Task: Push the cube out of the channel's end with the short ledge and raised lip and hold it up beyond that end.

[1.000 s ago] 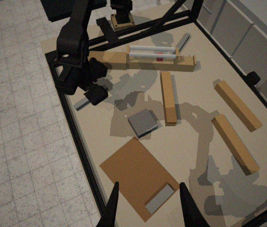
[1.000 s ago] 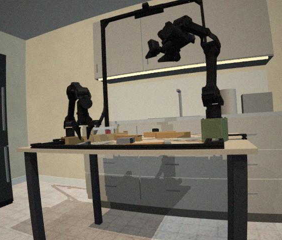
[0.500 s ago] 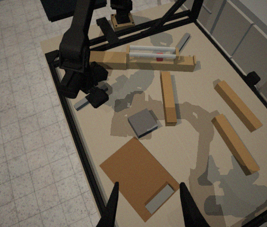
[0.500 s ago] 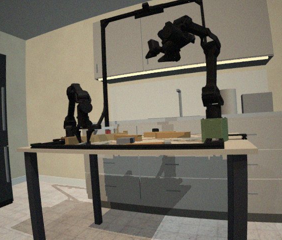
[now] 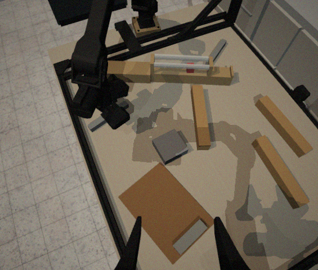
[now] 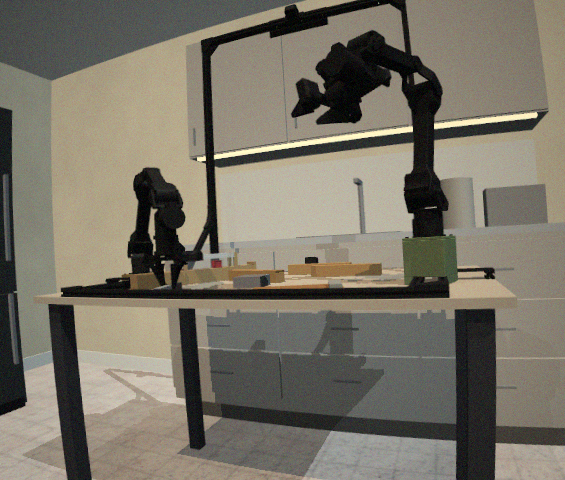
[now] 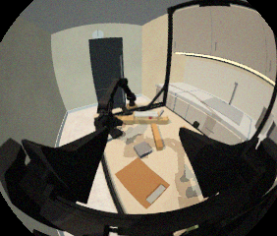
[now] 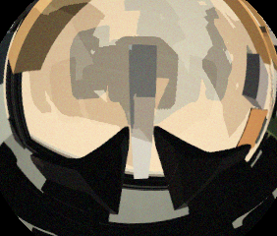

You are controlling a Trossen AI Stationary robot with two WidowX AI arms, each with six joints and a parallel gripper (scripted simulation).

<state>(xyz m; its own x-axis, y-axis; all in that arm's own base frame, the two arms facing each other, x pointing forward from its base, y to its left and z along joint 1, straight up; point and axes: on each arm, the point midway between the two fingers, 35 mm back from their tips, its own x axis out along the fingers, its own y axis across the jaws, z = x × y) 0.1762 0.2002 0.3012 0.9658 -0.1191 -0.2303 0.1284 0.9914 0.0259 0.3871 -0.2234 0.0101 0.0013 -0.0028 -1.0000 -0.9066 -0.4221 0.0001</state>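
The red cube [image 5: 189, 67] [image 6: 215, 263] sits inside the wooden channel [image 5: 168, 77], under its pale rails, nearer the short ledge with the raised lip [image 5: 231, 71]. The long ledge [image 5: 129, 70] is at the other end. My right gripper [image 6: 167, 285] [image 8: 141, 130] is low at the table, partly closed but open, its fingers on either side of a grey bar [image 5: 96, 125] [image 8: 142, 64] with narrow gaps showing. The bar lies on the table. My left gripper [image 5: 178, 217] [image 6: 306, 118] [image 7: 144, 131] is wide open and empty, high above the table.
A second grey bar [image 5: 219, 50] lies behind the channel near the lip end. A grey block [image 5: 170, 145] [image 7: 142, 148], a brown mat [image 5: 159, 197] with a pale strip [image 5: 189, 237], and wooden bars [image 5: 201, 113] [image 5: 283, 126] lie on the table. A black frame borders it.
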